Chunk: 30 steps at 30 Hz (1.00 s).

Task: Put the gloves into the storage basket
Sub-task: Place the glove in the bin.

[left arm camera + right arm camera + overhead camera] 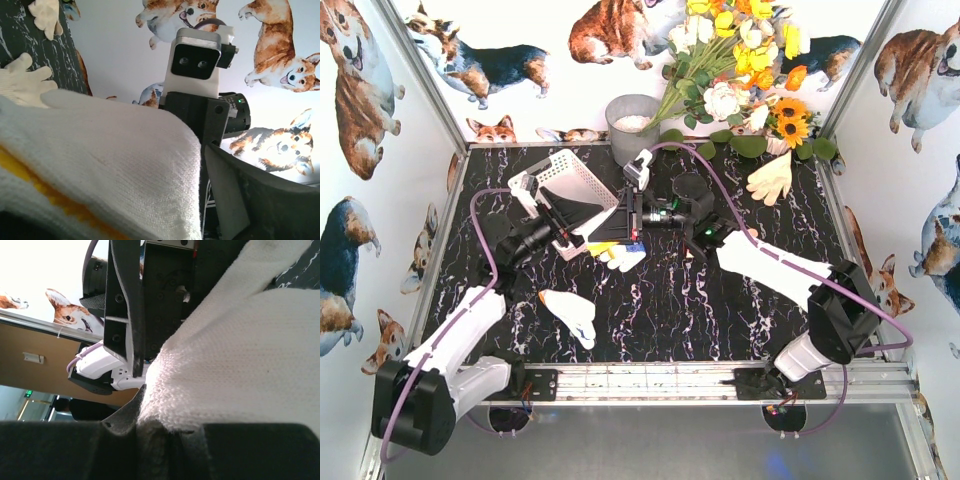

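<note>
Where the two arms meet, just in front of the storage basket [582,172], a white glove [623,257] with a yellow stripe hangs between them. The right gripper [628,228] comes in from the right of the basket. Its fingers are almost closed and pinch the edge of the white glove, as the right wrist view shows. The left gripper [582,222] sits at the front of the basket. Its fingers stand wide apart and do not squeeze anything. The glove just lies across one of them and fills most of the left wrist view. The white glove is beside the basket, not inside it.

A glove with an orange cuff [570,316] lies on the black table [720,320], well in front of the basket. A cream glove [772,178] lies far to the right of the basket. A grey bucket [632,125] stands just behind the basket's right corner.
</note>
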### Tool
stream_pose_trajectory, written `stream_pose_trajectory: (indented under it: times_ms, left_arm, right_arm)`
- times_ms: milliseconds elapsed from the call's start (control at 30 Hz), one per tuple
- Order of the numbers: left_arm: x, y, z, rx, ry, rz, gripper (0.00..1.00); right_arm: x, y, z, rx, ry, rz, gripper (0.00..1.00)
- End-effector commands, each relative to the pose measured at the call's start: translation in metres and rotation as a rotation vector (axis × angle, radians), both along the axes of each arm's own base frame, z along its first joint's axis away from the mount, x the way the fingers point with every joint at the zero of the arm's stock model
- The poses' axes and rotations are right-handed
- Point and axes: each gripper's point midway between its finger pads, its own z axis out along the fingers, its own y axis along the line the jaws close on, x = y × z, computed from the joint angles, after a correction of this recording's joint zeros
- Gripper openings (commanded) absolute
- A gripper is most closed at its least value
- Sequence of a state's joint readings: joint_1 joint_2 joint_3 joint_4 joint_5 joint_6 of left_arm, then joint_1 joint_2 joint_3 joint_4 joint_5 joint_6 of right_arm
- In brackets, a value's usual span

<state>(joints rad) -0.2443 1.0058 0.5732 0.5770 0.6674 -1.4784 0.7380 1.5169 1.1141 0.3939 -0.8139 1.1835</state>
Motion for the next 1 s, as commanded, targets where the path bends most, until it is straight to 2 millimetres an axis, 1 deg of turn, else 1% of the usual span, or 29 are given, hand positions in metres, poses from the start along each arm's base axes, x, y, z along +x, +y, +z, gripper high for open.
stream_pose_trajectory:
  times_ms: [0, 133, 267, 367, 533, 700, 767, 833, 967]
  left_arm:
    - [0.002, 0.001, 0.012, -0.036, -0.05, -0.006, 0.76]
    - [0.004, -0.001, 0.014, -0.067, -0.055, -0.025, 0.81]
    - [0.012, 0.002, 0.01, -0.074, -0.047, -0.005, 0.85]
    - [0.019, 0.006, 0.01, -0.107, -0.036, 0.024, 0.86]
    - [0.025, 0.005, 0.018, -0.154, -0.051, 0.003, 0.88]
    - [0.03, 0.003, 0.014, -0.125, -0.051, 0.006, 0.88]
    - [0.03, 0.003, 0.014, -0.116, -0.054, 0.004, 0.87]
    - [0.031, 0.004, 0.014, -0.108, -0.059, 0.005, 0.84]
    - [0.039, 0.012, 0.007, -0.083, -0.061, 0.03, 0.69]
  right_arm:
    - [-0.008, 0.004, 0.038, 0.086, -0.089, 0.056, 0.0]
    - [-0.01, 0.007, 0.039, 0.086, -0.088, 0.081, 0.0]
    - [-0.014, 0.007, 0.038, 0.082, -0.083, 0.104, 0.0]
    - [-0.018, 0.005, 0.035, 0.067, -0.082, 0.119, 0.0]
    - [-0.024, 0.004, 0.029, 0.029, -0.082, 0.137, 0.0]
    - [-0.034, 0.008, 0.03, 0.018, -0.101, 0.171, 0.0]
    - [-0.039, 0.01, 0.03, 0.01, -0.12, 0.181, 0.0]
    - [-0.041, 0.012, 0.029, -0.004, -0.129, 0.188, 0.0]
    - [-0.044, 0.014, 0.024, -0.023, -0.122, 0.198, 0.0]
